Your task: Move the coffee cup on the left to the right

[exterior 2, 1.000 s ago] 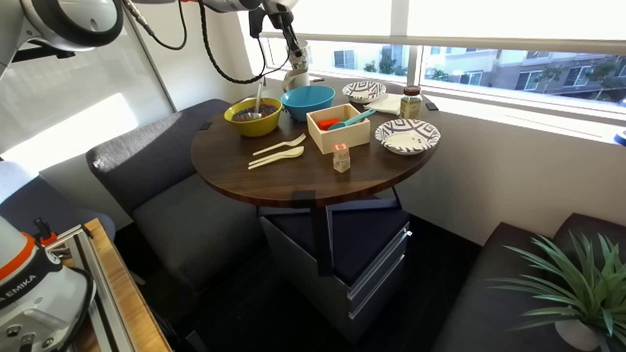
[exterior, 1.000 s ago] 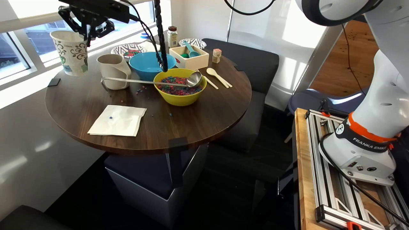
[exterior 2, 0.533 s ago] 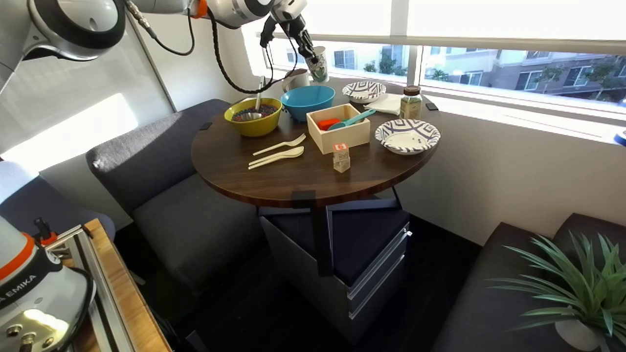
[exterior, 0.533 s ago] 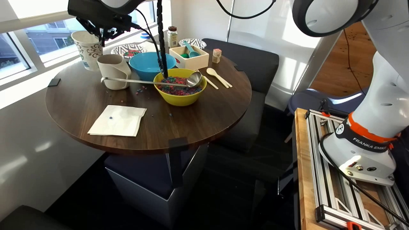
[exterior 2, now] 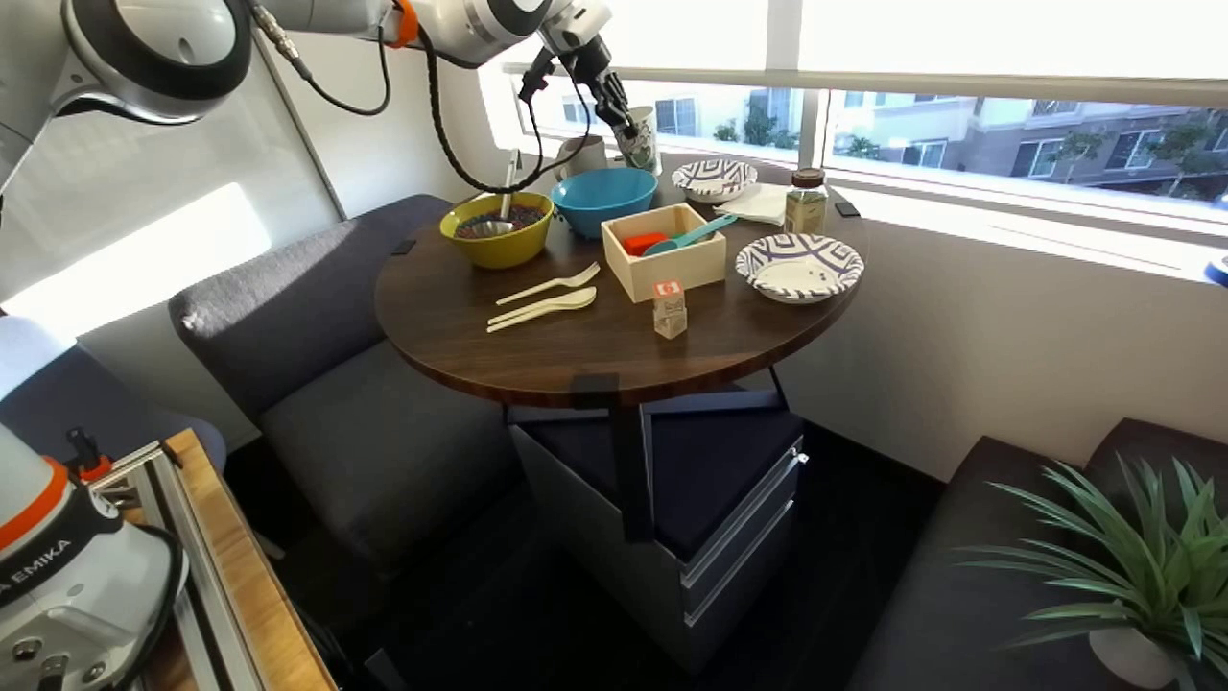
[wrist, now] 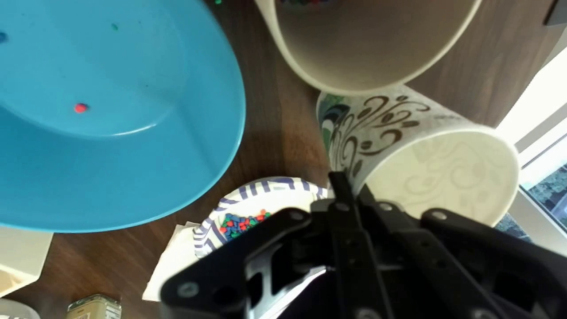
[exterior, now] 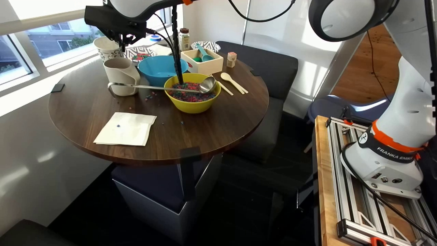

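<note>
The coffee cup, a tall white paper cup with swirls and green patches, is behind the beige pitcher [exterior: 122,77] in an exterior view [exterior: 107,48]. It also shows beyond the blue bowl [exterior 2: 606,197] in an exterior view [exterior 2: 645,142]. In the wrist view the cup [wrist: 385,122] appears tilted, its mouth facing the camera. My gripper [wrist: 352,184] is shut on the cup's rim, one finger inside and one outside the wall. The gripper also shows in both exterior views [exterior: 123,42] [exterior 2: 628,127]. The cup's base is hidden, so I cannot tell whether it touches the table.
The pitcher and blue bowl stand close to the cup. A patterned paper bowl [wrist: 261,188] with beads lies near it. A yellow bowl [exterior: 192,106] holds beads and a ladle. A wooden box [exterior 2: 672,274], a jar [exterior 2: 806,203] and napkins [exterior: 125,130] are on the round table [exterior 2: 499,355].
My gripper has carried the cup rightward in both exterior views. It has come down in an exterior view and is now partly behind the pitcher in an exterior view. The grip is unchanged.
</note>
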`<state>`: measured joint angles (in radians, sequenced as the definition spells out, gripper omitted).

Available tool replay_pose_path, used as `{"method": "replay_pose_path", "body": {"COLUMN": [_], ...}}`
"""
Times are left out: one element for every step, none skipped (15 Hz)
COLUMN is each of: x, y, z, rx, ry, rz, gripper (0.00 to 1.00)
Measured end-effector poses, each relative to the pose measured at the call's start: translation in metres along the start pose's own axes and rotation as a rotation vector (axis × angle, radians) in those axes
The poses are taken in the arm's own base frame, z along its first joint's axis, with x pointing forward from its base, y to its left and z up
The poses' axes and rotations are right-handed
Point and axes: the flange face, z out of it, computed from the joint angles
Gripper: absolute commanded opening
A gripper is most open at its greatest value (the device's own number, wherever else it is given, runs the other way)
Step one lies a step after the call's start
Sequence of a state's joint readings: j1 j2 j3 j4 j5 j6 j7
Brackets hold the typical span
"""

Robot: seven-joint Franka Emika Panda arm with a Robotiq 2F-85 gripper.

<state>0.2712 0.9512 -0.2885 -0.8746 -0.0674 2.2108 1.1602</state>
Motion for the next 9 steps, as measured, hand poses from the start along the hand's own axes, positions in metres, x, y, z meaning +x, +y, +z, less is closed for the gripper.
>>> {"method": "replay_pose_path", "body": {"x": [0.0002,0.0004,0.0008,0.001,0.0012,0.0013,0.0014,0.0019,0.0027], "y": [0.0013,0.0024,0.0033,0.0042,0.0054,0.0064,0.0074,0.0083,0.009], "z": [0.0008,0.0016,0.0022,0.0028,0.0035,0.0041,0.0048,0.0054,0.0059], "rx": [-0.01,-0.018,-0.024,-0.03,-0.039,-0.047,-0.053,-0.058,-0.06], "ry": [-0.002,-0.005,-0.006,-0.008,-0.011,-0.014,-0.017,-0.019,-0.02], "rz": [0.0,0.001,0.001,0.002,0.002,0.002,0.003,0.004,0.005], "gripper": [0.01,0.01,0.01,0.01,0.01,0.29,0.29,0.36,0.43]}}
